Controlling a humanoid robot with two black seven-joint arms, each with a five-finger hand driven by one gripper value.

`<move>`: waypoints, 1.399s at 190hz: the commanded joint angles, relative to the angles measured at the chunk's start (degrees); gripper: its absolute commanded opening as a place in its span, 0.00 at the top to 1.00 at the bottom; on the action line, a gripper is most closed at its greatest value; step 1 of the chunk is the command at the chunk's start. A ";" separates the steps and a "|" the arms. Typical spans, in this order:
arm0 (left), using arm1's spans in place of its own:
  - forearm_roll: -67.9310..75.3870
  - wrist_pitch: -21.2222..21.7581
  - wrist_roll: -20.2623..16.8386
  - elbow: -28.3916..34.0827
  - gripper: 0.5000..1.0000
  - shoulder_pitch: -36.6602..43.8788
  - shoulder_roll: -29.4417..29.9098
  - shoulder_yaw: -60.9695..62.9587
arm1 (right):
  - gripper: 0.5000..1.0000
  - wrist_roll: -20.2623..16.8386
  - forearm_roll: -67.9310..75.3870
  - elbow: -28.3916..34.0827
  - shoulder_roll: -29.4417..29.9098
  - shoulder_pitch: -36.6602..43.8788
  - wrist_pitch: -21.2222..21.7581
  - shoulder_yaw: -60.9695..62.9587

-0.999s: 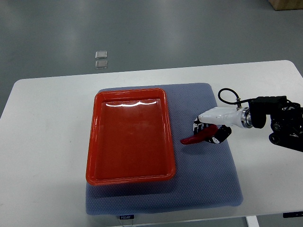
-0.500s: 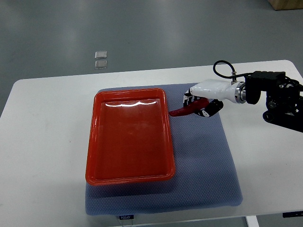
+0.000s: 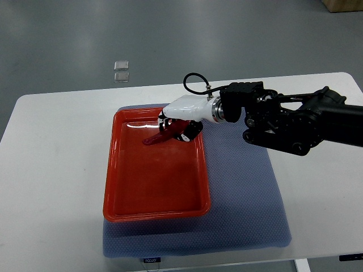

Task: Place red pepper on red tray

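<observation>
White counter [image 3: 57, 170] carrying grey mat [image 3: 244, 198]; red tray [image 3: 153, 170] set on mat, directly beneath fingers [image 3: 180, 128]. Right hand [image 3: 180, 120] curled closed around stem end of red pepper [image 3: 157, 137], tip projected left over tray's far part. Pepper judged light, smooth, slightly slippery; thick end best gripped.

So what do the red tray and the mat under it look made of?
The red tray looks like glossy hard plastic: bright glare streaks sit along its far inner edge. The blue-grey mat looks like matte woven fabric or foam, with a fine dotted texture and no shine.
</observation>
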 commanded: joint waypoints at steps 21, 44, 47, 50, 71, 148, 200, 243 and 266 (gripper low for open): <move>0.00 0.00 0.00 0.00 0.00 -0.01 0.00 0.00 | 1.00 -0.07 -0.07 -5.12 6.52 -2.53 0.11 -0.06; 0.00 0.00 0.00 0.00 0.00 -0.01 0.00 0.00 | 0.96 -0.07 -0.07 -7.14 9.60 -3.94 -0.06 -0.15; 0.00 0.00 0.00 0.00 0.00 -0.01 0.00 0.00 | 0.95 -0.07 -0.16 -7.58 9.60 -4.29 -0.06 -0.15; 0.00 0.00 0.00 0.00 0.00 -0.01 0.00 0.00 | 0.94 -0.07 -0.16 -7.76 9.60 -4.47 -0.06 -0.15; 0.00 0.00 0.00 0.00 0.00 -0.01 0.00 0.00 | 0.82 -0.07 -0.25 -9.78 9.60 -6.05 -1.38 -0.59; 0.00 0.00 0.00 0.00 0.00 -0.01 0.00 0.00 | 0.36 0.37 0.10 -7.23 6.70 -6.14 -2.96 -0.68; 0.00 0.00 0.00 0.00 0.00 -0.01 0.00 0.00 | 0.36 0.11 5.20 -3.01 -3.76 -6.31 -3.31 13.82; 0.00 0.00 0.00 0.00 0.00 -0.01 0.00 0.00 | 0.36 -0.33 13.72 -2.48 -10.97 -11.32 -2.17 27.54; 0.00 0.00 0.00 0.00 0.00 -0.01 0.00 0.00 | 0.36 -3.94 16.19 -2.48 -10.88 -17.47 -0.50 40.63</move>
